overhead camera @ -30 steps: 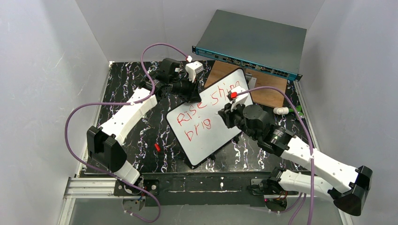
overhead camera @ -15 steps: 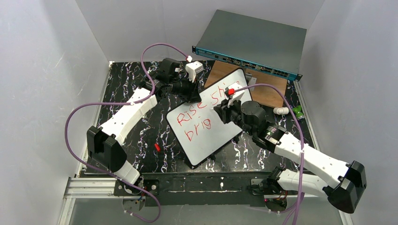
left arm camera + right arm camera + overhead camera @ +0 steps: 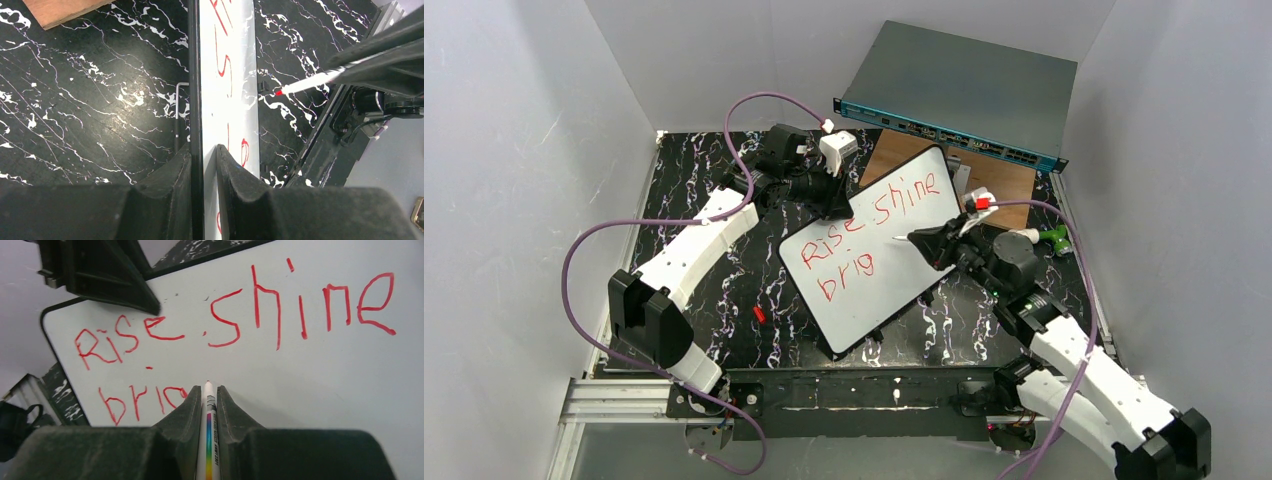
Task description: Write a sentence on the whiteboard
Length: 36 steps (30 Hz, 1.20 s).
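The whiteboard [image 3: 876, 292] lies tilted in the middle of the black marbled table. The sentence [image 3: 869, 225] is in red marker and reads "Rise shine" with "brig" below it. My left gripper [image 3: 837, 206] is shut on the board's upper left edge; in the left wrist view its jaws [image 3: 204, 150] pinch the board [image 3: 240, 75] edge-on. My right gripper [image 3: 936, 243] is shut on a white marker [image 3: 210, 440] with a rainbow stripe. The marker's red tip [image 3: 278, 92] stands a little off the board, to the right of "brig" [image 3: 135, 400].
A grey metal box with a teal front [image 3: 964, 90] stands at the back on a wooden board [image 3: 999, 198]. A small red cap [image 3: 759, 314] lies on the table left of the whiteboard. A green and white object [image 3: 1049, 236] lies at the right edge.
My right arm has drawn back to the right, so the marker is off the board and "shine" is uncovered. The letters are unchanged. The left gripper has not moved.
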### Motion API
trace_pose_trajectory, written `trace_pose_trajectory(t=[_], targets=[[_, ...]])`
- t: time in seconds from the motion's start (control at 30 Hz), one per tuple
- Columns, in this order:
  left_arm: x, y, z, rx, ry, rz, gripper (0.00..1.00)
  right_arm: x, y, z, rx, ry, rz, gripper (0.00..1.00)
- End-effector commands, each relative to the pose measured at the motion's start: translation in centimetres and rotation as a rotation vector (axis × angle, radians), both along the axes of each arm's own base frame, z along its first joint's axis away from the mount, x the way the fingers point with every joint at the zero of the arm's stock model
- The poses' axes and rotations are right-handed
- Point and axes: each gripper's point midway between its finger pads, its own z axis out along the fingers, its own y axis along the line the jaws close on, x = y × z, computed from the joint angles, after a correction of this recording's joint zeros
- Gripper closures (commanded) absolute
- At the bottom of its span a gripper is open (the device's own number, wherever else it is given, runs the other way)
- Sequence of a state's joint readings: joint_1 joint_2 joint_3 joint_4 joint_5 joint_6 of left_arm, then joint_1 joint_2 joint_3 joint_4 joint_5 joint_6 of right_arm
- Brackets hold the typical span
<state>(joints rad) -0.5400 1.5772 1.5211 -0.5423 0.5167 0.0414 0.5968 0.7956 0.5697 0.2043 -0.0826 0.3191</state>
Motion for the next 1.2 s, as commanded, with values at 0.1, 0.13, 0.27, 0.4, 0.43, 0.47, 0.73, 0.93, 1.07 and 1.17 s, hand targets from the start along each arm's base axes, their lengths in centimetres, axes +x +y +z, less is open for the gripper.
trace_pose_trajectory(t=[0.1,0.13,0.27,0.4,0.43,0.47,0.73,0.93,1.07,1.17], targets=[[-1.1,0.1,1.1,-0.001,-0.051,-0.049,1.0,-3.7,1.2,2.5,0.159,0.046,0.265,0.99],[-1.1,0.1,1.1,-0.001,-0.05,-0.049,1.0,-3.8,1.4,2.5,0.174,0.087,0.293,0.99],[-1.2,0.1,1.0,0.002,-0.045,-0.051,1.0,-2.9,2.3,2.4,0.212,0.22,0.351,0.99],[-1.1,0.0,1.1,-0.001,-0.042,-0.051,1.0,-2.0,2.8,2.9,0.206,0.25,0.374,0.99],[-1.2,0.0,1.0,-0.001,-0.041,-0.052,1.0,-1.8,2.9,3.0,0.202,0.253,0.38,0.99],[-1.2,0.1,1.0,-0.001,-0.041,-0.052,1.0,-1.6,3.1,3.1,0.198,0.257,0.386,0.99],[-1.3,0.1,0.9,0.0,-0.042,-0.052,1.0,-0.2,3.3,3.0,0.202,0.277,0.354,0.99],[-1.3,0.1,0.9,-0.007,-0.042,-0.053,1.0,1.3,3.6,1.6,0.211,0.311,0.31,0.99],[-1.4,0.1,0.9,-0.007,-0.044,-0.051,1.0,2.7,3.3,1.4,0.224,0.306,0.247,0.99],[-1.4,0.1,1.0,-0.006,-0.046,-0.052,1.0,3.2,3.2,1.0,0.236,0.317,0.231,0.99]])
